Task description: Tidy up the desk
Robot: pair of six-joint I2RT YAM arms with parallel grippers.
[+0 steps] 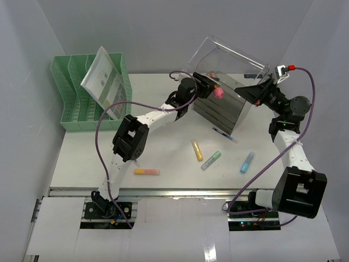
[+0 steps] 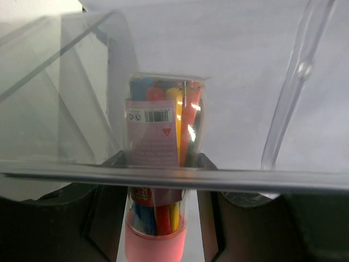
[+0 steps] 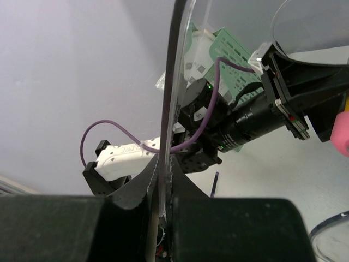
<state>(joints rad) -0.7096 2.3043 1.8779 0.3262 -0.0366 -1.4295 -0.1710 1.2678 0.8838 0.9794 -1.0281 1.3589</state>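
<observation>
The white desk (image 1: 163, 147) holds a clear plastic drawer box (image 1: 221, 109) at the back, with its clear lid (image 1: 232, 57) tipped up. My left gripper (image 1: 210, 87) is shut on a clear tube of coloured pens with a pink cap (image 1: 218, 93) at the box's top opening. In the left wrist view the tube (image 2: 158, 136) stands between my fingers (image 2: 106, 213), behind a clear box edge. My right gripper (image 1: 253, 90) is shut on the box's clear lid edge (image 3: 170, 109); its jaws pinch the thin plastic sheet.
A green file rack (image 1: 76, 103) with a paper sheet (image 1: 103, 76) stands at the back left. Loose on the desk lie an orange marker (image 1: 147, 171), a yellow marker (image 1: 197, 150), a green marker (image 1: 211, 160), a blue marker (image 1: 247, 162) and a dark pen (image 1: 224, 135).
</observation>
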